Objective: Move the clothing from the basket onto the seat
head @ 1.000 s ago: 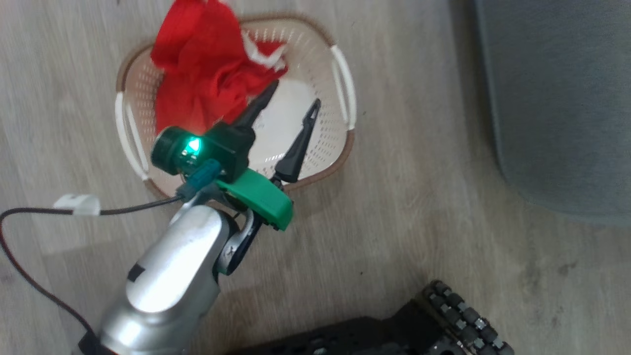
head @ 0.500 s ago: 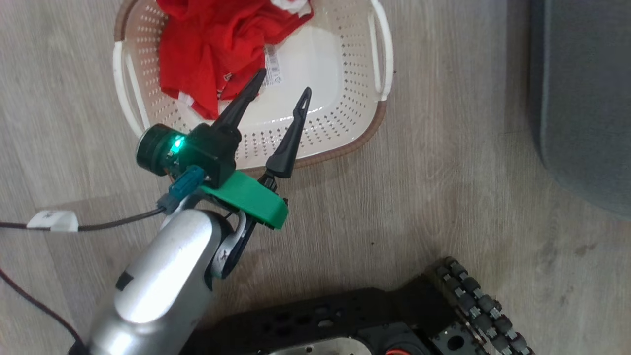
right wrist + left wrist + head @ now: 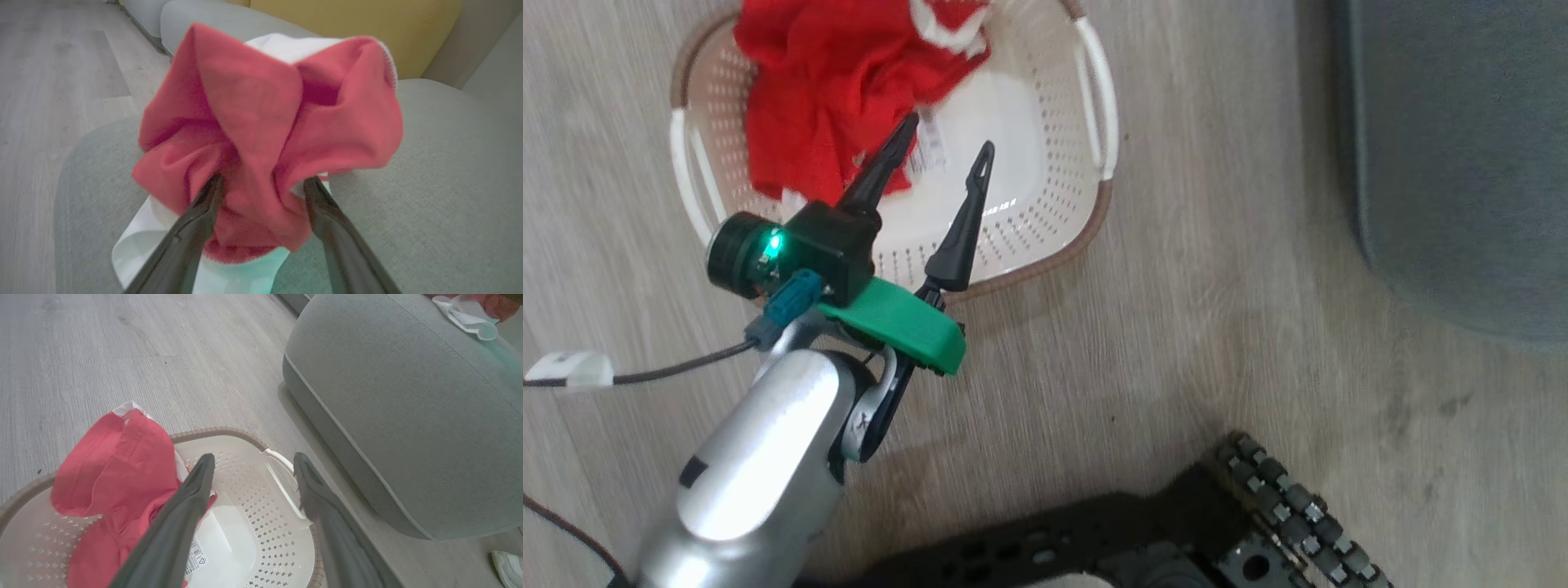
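Floor: pale grey wood-look planks are seen all round, bare between basket and seat.
Room: a yellow back cushion is glimpsed behind the seat at 1 o'clock in the right wrist view; a white shoe is caught at 4 o'clock in the left wrist view.
Seat: one grey-green cushion is set at 2 o'clock in the head view, well apart from the basket.
Basket: one cream perforated basket is stood on the floor at 11 o'clock; two white handles are counted, and one label inside.
Clothing in basket: one red heap is piled toward the basket's 10 o'clock side; how many pieces it holds cannot be told.
Clothing on seat: one red garment is bunched over a white cloth on the cushion.
Left gripper: is held above the basket, fingers spread wide, nothing between them.
Right gripper: is seen with fingers wide apart, the red garment bunched between them.
Robot base: one dark wheeled base is seen at 6 o'clock.
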`<state>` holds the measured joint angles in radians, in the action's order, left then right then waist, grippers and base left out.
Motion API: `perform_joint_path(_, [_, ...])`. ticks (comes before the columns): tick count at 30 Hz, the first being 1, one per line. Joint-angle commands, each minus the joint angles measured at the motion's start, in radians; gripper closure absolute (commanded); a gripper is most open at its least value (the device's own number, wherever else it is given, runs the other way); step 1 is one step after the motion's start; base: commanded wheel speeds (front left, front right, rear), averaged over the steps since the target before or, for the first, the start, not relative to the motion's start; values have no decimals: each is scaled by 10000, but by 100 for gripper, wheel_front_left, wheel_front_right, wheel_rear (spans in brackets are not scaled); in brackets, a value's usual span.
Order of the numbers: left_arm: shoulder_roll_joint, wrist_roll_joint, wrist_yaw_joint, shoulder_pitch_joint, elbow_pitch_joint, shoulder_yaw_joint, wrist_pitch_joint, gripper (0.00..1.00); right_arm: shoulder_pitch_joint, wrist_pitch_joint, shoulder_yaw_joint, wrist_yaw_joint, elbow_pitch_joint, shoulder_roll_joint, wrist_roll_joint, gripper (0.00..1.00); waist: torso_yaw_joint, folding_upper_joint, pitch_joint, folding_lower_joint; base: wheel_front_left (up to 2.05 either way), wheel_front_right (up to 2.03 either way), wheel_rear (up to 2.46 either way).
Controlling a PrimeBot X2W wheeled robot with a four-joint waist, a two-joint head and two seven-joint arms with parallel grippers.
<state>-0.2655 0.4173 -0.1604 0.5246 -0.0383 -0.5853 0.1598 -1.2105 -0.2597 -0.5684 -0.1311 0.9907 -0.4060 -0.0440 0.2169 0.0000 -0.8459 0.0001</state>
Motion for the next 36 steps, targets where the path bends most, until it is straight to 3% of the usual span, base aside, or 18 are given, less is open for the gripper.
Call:
perform_joint_path(1, [-72,95,51,-314,190,216,52,0,431,-21,303,4,-251,-159,7,0,186,0,592,-1,0,0,0])
perform_joint_path(6, [156,442,344,-454,-669,289,555,0,2055,-21,1695,4,-1177,-140,-600,0,13,0,2085,-1,0,0,0])
perform_joint_path(13, [611,857,665,-928,-2196,1029,999,0,5494,-21,3144,4,-4077,278,-1722,0,-765,0,4538,-1,0,0,0])
perform_joint_path(22, [911,192,1104,-2289,-2946,3057,1017,0,9540,-21,4246,4,-7083,1790,-1630,0,-1853,0,6941,-1,0,0,0])
perform_joint_path(29, [1202,-460,1482,-3142,-3140,4453,1018,0,10916,-21,5000,4,-7791,2866,-980,0,-2196,0,7669,-1,0,0,0])
perform_joint_path(36, [1654,-958,1825,-3806,-3336,5460,1018,0,11471,-21,5245,4,-7436,3343,-677,0,-2269,0,8385,-1,0,0,0])
